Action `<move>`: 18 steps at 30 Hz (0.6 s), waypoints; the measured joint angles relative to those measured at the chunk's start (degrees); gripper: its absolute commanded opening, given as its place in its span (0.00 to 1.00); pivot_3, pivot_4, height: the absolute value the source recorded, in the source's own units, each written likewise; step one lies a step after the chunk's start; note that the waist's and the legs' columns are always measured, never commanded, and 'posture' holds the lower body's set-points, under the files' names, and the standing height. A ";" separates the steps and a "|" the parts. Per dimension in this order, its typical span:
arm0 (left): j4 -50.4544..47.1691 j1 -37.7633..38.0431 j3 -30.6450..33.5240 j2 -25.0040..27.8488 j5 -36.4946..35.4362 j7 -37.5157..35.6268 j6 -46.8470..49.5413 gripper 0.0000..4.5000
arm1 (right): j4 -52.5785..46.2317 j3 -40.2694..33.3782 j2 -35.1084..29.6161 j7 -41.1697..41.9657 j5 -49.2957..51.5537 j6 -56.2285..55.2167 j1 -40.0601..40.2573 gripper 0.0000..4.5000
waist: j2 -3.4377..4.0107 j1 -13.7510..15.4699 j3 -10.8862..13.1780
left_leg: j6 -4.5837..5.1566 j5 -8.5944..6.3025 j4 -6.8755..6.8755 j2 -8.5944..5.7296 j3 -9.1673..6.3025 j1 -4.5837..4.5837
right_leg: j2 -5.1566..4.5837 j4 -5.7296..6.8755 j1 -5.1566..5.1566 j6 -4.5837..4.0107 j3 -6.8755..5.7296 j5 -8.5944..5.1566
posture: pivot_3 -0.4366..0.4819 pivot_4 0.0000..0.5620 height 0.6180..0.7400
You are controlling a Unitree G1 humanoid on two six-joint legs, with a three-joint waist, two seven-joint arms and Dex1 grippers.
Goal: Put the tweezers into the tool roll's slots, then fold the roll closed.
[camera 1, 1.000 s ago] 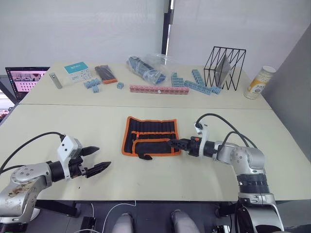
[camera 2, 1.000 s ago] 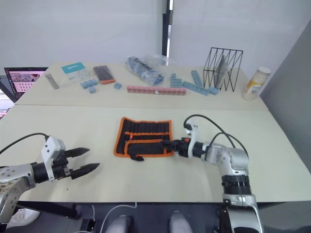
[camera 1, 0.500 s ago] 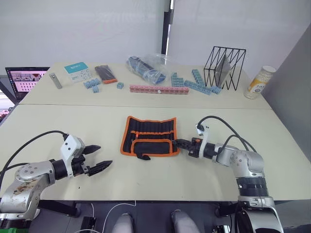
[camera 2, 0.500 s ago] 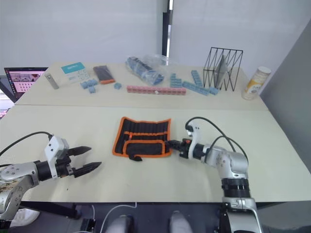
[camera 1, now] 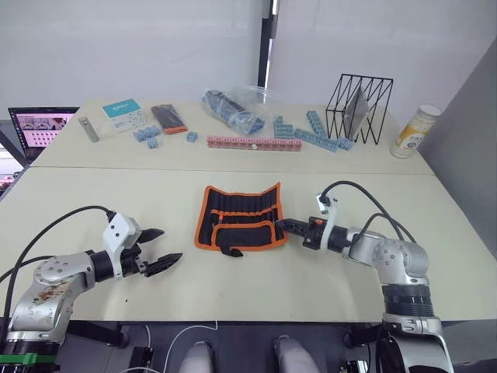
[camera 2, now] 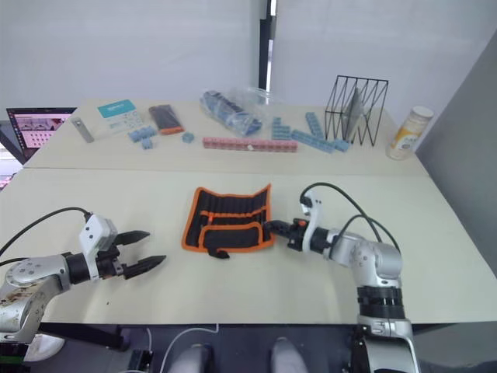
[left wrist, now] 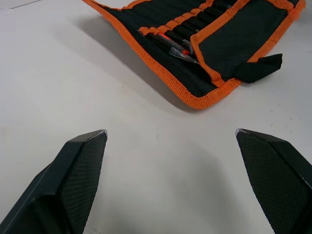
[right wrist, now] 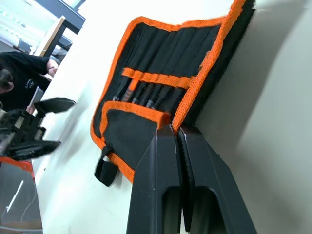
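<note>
The tool roll (camera 1: 237, 220), black with orange edging, lies unrolled in the middle of the near table. Its right edge stands lifted off the surface. My right gripper (camera 1: 282, 226) is shut on that edge's orange binding (right wrist: 195, 87), low at the near right corner. Slim black tweezers (right wrist: 146, 95) sit side by side in the slots (left wrist: 187, 36) under an orange band. My left gripper (camera 1: 161, 249) hovers open over bare table, well to the left of the roll, with nothing between its fingers (left wrist: 80, 161).
Past the far table's left edge stands a laptop; on the table stand a grey bar (camera 1: 90, 129), a dark ribbed pack (camera 1: 168, 117), blue blocks (camera 1: 311, 132), a pink block strip (camera 1: 253, 143), a plastic bag (camera 1: 233, 105), a wire basket (camera 1: 359, 109) and a bottle (camera 1: 414, 130). A person (right wrist: 19, 73) sits beyond the table.
My right gripper has shut on the roll's right edge and raised it, so that side now tilts up. The left gripper has edged slightly toward the roll.
</note>
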 measured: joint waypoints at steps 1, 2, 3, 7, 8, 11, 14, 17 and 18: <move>0.00 0.01 -0.17 0.00 0.04 -0.03 -0.01 1.00 | -0.33 0.06 0.46 -0.48 0.12 0.15 -0.35 0.00 | 0.00 0.04 0.00 | 0.00 0.00 0.00 0.00 0.00 0.00 | 0.00 0.01 0.00 0.00 0.00 0.00 | 0.48 0.27 1.00; 0.00 0.08 -0.27 0.00 0.04 -0.08 -0.03 1.00 | -0.68 0.07 1.15 -1.12 0.16 0.35 -0.81 0.00 | 0.00 0.07 0.00 | 0.00 0.00 0.00 0.00 0.00 0.00 | 0.00 0.03 0.00 0.00 0.00 0.00 | 0.48 0.27 1.00; 0.00 0.10 -0.44 0.01 0.05 -0.14 -0.06 1.00 | -0.79 0.07 1.99 -1.80 0.21 0.45 -1.23 0.00 | 0.00 0.11 0.00 | 0.00 0.00 0.00 0.00 0.00 0.00 | 0.00 0.02 0.00 0.00 -0.01 0.00 | 0.48 0.27 1.00; 0.02 0.22 -0.73 0.03 0.07 -0.50 -0.06 1.00 | 0.11 0.53 6.48 -5.22 0.09 0.53 -2.83 0.00 | 0.01 0.06 0.00 | 0.00 0.00 0.01 0.00 -0.01 0.00 | 0.00 0.03 -0.01 0.00 0.00 0.00 | 0.48 0.27 1.00; -0.03 0.26 -0.76 0.04 0.07 -0.57 -0.06 1.00 | 0.52 0.93 7.17 -5.79 0.06 0.52 -3.20 0.00 | 0.01 0.07 0.00 | 0.00 0.00 0.00 0.00 -0.01 0.00 | 0.00 0.04 -0.01 0.00 0.00 0.00 | 0.48 0.27 1.00; -0.06 0.64 -0.78 0.06 0.07 -0.66 -0.02 1.00 | 1.99 2.36 8.74 -7.21 -0.92 0.13 -3.46 0.00 | 0.02 0.08 0.01 | 0.00 0.00 0.00 0.00 -0.01 0.00 | 0.00 0.02 -0.01 0.00 -0.01 0.00 | 0.48 0.27 1.00; -0.12 0.91 -0.78 0.08 0.07 -0.58 0.00 1.00 | 4.43 3.05 10.53 -7.75 -1.69 -1.62 -3.51 0.00 | 0.02 0.09 0.01 | 0.00 0.00 0.00 0.00 -0.01 0.00 | 0.00 0.03 0.00 0.00 -0.01 0.00 | 0.48 0.27 1.00; -0.61 1.38 -0.79 0.09 0.07 -0.57 0.09 1.00 | 6.76 4.66 11.82 -7.72 -2.89 -3.55 -3.51 0.00 | 0.02 0.07 0.01 | 0.00 0.00 0.00 0.00 -0.01 0.00 | 0.00 0.04 -0.01 0.00 -0.01 0.00 | 0.48 0.27 1.00; -0.78 1.65 -0.81 0.20 0.07 -0.61 0.14 1.00 | 7.41 4.71 12.44 -7.76 -3.30 -4.43 -3.72 0.00 | 0.02 0.07 0.01 | 0.00 0.00 0.00 0.00 -0.01 0.01 | 0.00 0.04 0.00 0.00 -0.02 0.01 | 0.48 0.27 1.00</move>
